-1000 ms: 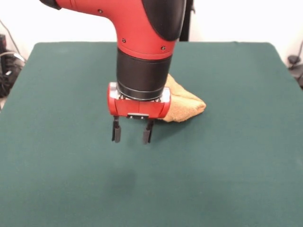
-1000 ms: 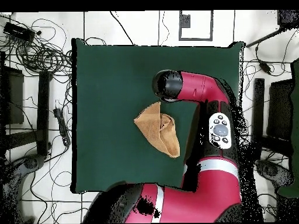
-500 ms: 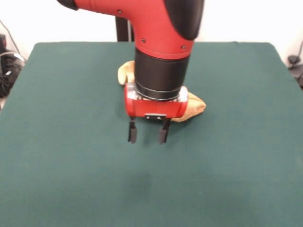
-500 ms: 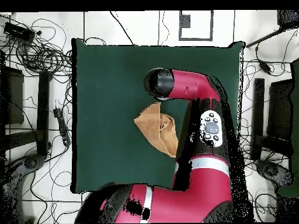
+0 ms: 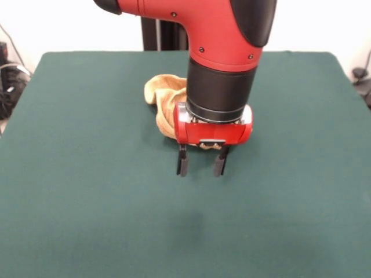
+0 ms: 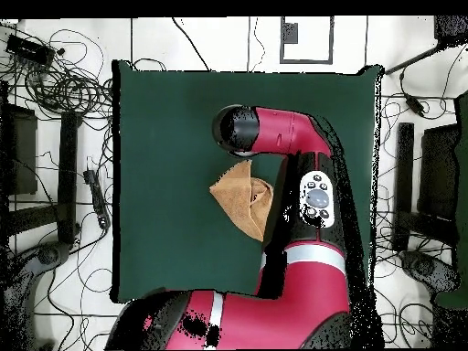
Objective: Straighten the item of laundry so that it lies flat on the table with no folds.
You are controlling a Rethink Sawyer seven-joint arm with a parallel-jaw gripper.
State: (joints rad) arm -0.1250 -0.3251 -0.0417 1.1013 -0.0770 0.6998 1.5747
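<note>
Claw (image 5: 201, 165) released, empty, hanging above the green counter (image 5: 87, 191) at frame centre. Towel (image 5: 164, 95) crumpled just behind it, partly hidden by arm (image 6: 292, 137).

Open green table (image 5: 87, 191) fills the lower half and both sides of the front view, bare of obstacles. The only object on it, a bunched towel (image 5: 162, 95), sits just above centre, partly behind the arm (image 5: 223, 69). The gripper (image 5: 201, 162) hangs with jaws apart over bare cloth below the towel. In the overhead view, the arm (image 6: 292, 183) covers the towel's (image 6: 239, 196) right side.
</note>
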